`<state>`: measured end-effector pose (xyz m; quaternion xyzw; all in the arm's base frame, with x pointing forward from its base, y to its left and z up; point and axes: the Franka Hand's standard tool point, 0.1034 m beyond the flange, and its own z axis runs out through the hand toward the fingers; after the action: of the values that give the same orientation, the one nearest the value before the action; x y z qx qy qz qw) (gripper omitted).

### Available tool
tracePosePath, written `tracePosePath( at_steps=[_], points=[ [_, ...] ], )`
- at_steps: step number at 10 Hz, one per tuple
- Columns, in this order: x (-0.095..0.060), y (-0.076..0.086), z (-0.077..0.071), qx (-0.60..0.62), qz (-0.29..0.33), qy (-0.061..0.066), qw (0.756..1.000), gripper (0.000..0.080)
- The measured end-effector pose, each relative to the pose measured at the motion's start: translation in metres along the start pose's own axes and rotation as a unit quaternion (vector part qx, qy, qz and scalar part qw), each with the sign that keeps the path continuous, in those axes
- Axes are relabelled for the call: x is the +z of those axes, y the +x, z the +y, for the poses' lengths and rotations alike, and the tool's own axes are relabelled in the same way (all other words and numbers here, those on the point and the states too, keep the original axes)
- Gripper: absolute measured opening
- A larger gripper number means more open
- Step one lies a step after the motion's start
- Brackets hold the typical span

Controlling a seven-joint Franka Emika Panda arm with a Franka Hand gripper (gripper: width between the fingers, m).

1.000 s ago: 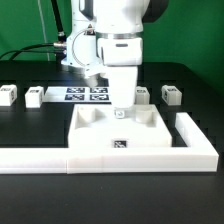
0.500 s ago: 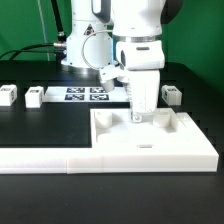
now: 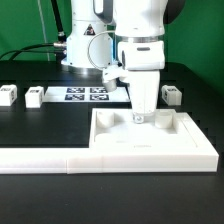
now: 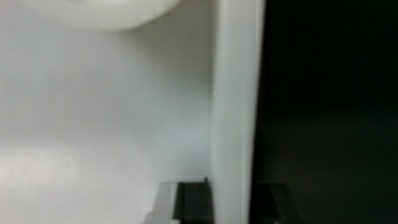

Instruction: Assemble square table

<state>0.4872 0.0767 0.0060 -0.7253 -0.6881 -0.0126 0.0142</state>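
Against L-wall corner, tabletop, gripper clamped on its far rim, prob., wrist cam blurry

Top of the arm cut off at twelve o'clock, tabletop a blurred white in the wrist view, nine o'clock leg tag too small to read.

Bright, even light; wrist view soft, blurred.

White tabletop flat, legs apart.
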Motion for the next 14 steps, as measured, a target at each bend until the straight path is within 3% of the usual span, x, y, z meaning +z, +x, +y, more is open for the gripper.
tracePosePath(
  at_steps=[1,2,3,4,5,7,12,14],
  points=[
    [0.000,0.000,0.000,0.000,0.000,0.000,1.000,0.0154],
    [0.000,-0.001,0.000,0.001,0.000,0.000,1.000,0.0350],
    [0.000,-0.001,0.000,0.001,0.000,0.000,1.000,0.0350],
    [-0.001,-0.001,0.000,0.002,0.000,0.000,1.000,0.0527],
    [-0.006,-0.004,-0.004,0.009,-0.001,-0.002,1.000,0.0624],
    [-0.022,-0.003,-0.005,0.037,-0.003,-0.010,0.999,0.0642],
    [-0.069,0.002,-0.010,0.089,-0.001,-0.047,0.995,0.0649],
    [-0.070,0.000,-0.015,0.103,-0.002,-0.045,0.994,0.0649]
  ],
)
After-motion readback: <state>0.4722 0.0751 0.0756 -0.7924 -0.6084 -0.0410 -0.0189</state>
